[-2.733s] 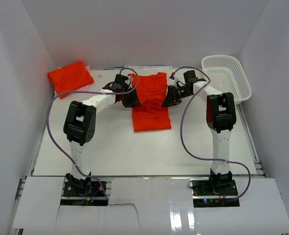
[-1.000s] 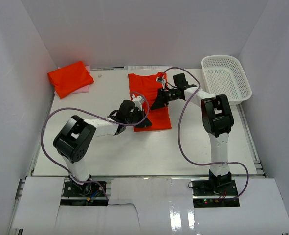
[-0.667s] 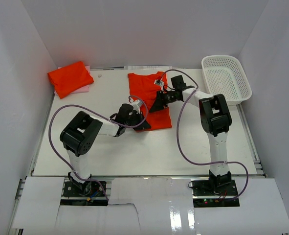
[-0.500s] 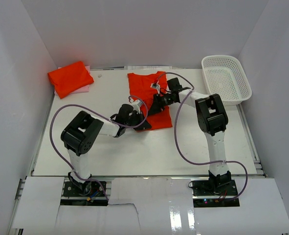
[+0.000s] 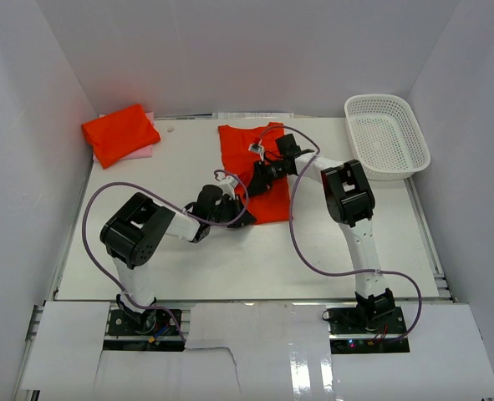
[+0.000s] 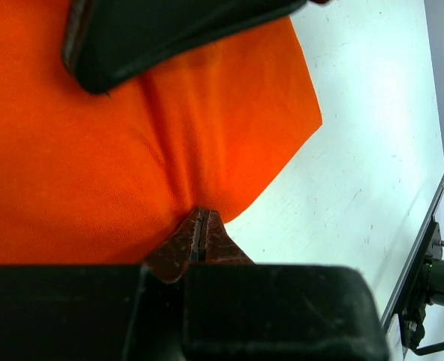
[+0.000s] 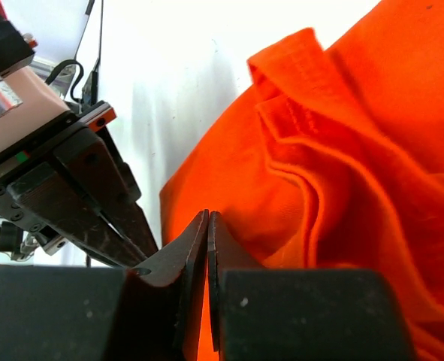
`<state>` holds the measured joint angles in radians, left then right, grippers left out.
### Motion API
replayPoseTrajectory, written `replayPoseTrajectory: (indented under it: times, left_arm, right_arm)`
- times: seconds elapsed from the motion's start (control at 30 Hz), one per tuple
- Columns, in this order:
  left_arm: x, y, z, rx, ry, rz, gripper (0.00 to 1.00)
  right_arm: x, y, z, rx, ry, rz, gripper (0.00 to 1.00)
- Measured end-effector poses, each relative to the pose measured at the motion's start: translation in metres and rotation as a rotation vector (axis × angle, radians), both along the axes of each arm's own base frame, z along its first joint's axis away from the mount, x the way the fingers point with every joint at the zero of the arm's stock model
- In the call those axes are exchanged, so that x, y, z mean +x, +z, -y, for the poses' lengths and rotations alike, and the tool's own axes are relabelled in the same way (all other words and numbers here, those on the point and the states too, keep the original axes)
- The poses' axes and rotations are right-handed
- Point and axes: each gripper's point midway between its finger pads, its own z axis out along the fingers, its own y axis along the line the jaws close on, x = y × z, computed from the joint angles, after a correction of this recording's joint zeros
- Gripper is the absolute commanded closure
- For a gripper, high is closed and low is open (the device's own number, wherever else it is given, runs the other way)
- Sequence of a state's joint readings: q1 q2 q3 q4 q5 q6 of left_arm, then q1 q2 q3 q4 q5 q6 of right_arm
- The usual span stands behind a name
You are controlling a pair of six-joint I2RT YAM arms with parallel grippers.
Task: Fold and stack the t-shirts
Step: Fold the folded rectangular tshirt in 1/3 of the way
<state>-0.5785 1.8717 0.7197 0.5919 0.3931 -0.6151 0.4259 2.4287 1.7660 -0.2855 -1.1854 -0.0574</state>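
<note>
While both are closed, the left claw (image 6: 199, 226) pinches the near edge of the shirt (image 6: 94, 165), which spreads ahead of it on the surface (image 6: 372, 135). Bunched shirt folds lie ahead of the right claw (image 7: 207, 226); its grip cannot be confirmed.

White table (image 5: 188, 259), flat, walled on three sides. Directly on it: one orange-red t-shirt (image 5: 236, 150), partly folded, mid-table toward the far edge. Well left of that shirt, far corner: pink sheet (image 5: 142, 153) carrying a folded t-shirt (image 5: 119, 132). Right of it, apart: white mesh basket (image 5: 386, 134).
</note>
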Motion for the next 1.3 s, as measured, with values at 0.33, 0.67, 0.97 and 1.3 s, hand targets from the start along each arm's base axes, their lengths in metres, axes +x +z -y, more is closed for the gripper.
replayPoseTrajectory:
  times: [0.33,0.67,0.97,1.3]
  left_arm:
    - [-0.012,-0.001,-0.008,0.002,0.002,-0.003,1.0]
    - [-0.023,-0.001,-0.014,-0.001,0.002,-0.019,1.0]
    - [-0.033,-0.003,-0.017,-0.005,-0.005,-0.043,1.0]
    - [-0.041,-0.002,-0.022,-0.003,-0.002,-0.058,1.0]
  right_arm:
    - [0.016,-0.013,-0.008,0.014,-0.012,0.023,0.92]
    - [0.044,-0.011,-0.021,0.057,-0.049,0.078,0.92]
    - [0.097,0.004,-0.037,0.078,-0.165,0.266,0.92]
    - [0.124,0.038,-0.038,0.134,-0.238,0.369,0.92]
